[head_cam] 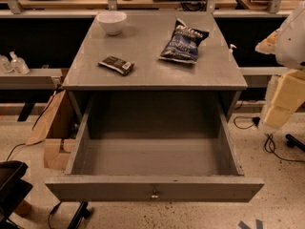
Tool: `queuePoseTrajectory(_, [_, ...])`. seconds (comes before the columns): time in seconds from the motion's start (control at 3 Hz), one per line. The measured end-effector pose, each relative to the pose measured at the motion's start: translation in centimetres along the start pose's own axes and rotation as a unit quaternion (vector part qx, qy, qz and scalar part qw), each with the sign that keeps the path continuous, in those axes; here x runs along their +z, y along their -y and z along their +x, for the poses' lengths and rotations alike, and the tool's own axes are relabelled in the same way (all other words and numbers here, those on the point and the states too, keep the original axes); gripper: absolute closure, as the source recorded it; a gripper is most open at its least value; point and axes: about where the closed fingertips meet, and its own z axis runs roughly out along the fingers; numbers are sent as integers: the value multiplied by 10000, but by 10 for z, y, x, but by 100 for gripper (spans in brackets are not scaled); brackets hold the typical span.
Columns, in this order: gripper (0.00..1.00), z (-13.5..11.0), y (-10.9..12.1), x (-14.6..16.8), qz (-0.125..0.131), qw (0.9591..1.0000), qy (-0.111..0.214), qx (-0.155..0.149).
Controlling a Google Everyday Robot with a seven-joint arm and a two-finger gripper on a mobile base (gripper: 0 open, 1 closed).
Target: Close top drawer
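The top drawer (155, 187) of the grey metal cabinet is pulled far out toward me. Its deep plain box (152, 154) is empty. Its long flat front panel has one small central knob (154, 193). My gripper (282, 101) is at the right edge of the camera view, a pale white and yellowish shape at the end of the arm. It is to the right of the drawer's right side wall and apart from it, touching nothing that I can see.
On the cabinet top (152, 78) are a white bowl (112, 22), a dark snack bar (116, 64) and a blue chip bag (183, 42). A cardboard box (53, 128) stands left of the drawer. A black object (12, 187) is at the bottom left. Cables (274, 144) lie on the floor at the right.
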Motion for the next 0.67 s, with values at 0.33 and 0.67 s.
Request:
queuePoseTrajectory(0.33, [0, 0, 0, 0, 0, 10000, 0, 0])
queuePoseTrajectory(0.67, [18, 8, -19, 21, -159, 9996, 168, 168])
